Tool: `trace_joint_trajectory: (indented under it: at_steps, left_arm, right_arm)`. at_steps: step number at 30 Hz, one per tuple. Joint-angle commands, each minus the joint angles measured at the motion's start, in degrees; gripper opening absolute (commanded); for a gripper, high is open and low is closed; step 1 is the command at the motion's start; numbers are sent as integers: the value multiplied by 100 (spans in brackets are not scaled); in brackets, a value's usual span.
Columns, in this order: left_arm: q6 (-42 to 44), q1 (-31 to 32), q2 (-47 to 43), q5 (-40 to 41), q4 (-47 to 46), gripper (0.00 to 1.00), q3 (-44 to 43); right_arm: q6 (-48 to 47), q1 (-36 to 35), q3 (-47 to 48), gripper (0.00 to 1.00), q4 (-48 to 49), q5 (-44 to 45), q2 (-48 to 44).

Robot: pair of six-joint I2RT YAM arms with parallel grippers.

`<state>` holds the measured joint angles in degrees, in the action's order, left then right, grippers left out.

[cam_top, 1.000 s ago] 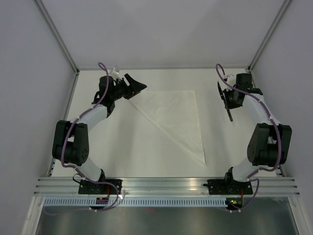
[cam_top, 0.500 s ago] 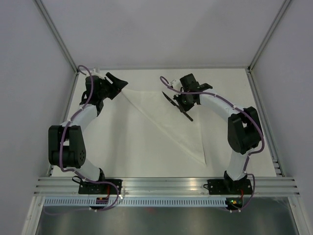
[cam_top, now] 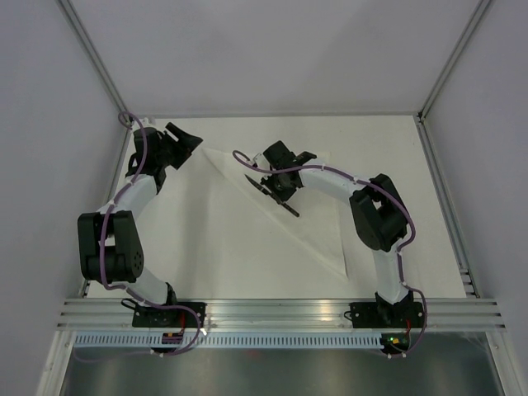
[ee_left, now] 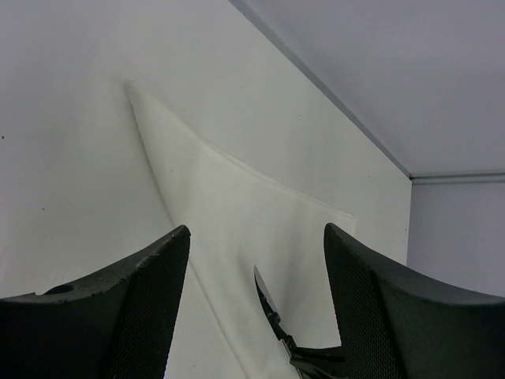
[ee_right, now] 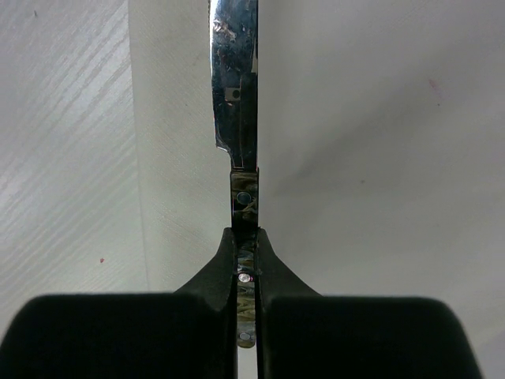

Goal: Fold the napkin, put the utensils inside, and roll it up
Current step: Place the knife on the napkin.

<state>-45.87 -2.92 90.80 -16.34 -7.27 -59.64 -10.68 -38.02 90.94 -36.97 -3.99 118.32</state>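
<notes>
1. Overhead, the napkin (cam_top: pixel 309 194) lay folded into a triangle on the white table (cam_top: pixel 206 247). One corner was near the far-left corner of the table, one was along the far edge, and one pointed toward the near right.
2. Only the top view showed both arms at once. The left gripper (cam_top: pixel 186 140) was at the table's far-left corner, just beside the napkin's far-left point. The right gripper (cam_top: pixel 271 191) was over the napkin's long diagonal edge.
3. From above, the knife (cam_top: pixel 290 210) read only as a thin dark bar lying just inside that diagonal edge.
4. The right wrist view settled the grip. The right gripper (ee_right: pixel 247 253) had its jaws pressed together on the handle of the knife (ee_right: pixel 234 79), and the shiny blade ran straight ahead. The ribbed table (ee_right: pixel 79 158) lay below to the left, with the smoother napkin under the knife and to the right.
5. The left wrist view showed its own fingers (ee_left: pixel 134 316) standing wide apart with nothing between them. They framed the napkin (ee_left: pixel 237 205) and its pointed corner.
6. That same view caught the knife (ee_left: pixel 264 296) from the side. Its tip was raised, though whether it touched the cloth could not be told.
</notes>
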Motion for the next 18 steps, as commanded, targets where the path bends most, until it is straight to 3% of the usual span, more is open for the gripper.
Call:
trace_joint_trajectory:
  at_steps: [1, 18]
  left_arm:
    - [227, -25, 16, 26, 15, 74, -241]
    - [236, -226, 69, -264, -143, 74, -110]
  right_arm:
    - [346, -126, 372, 0, 85, 284, 24]
    - [909, -504, 381, 0, -82, 311, 323]
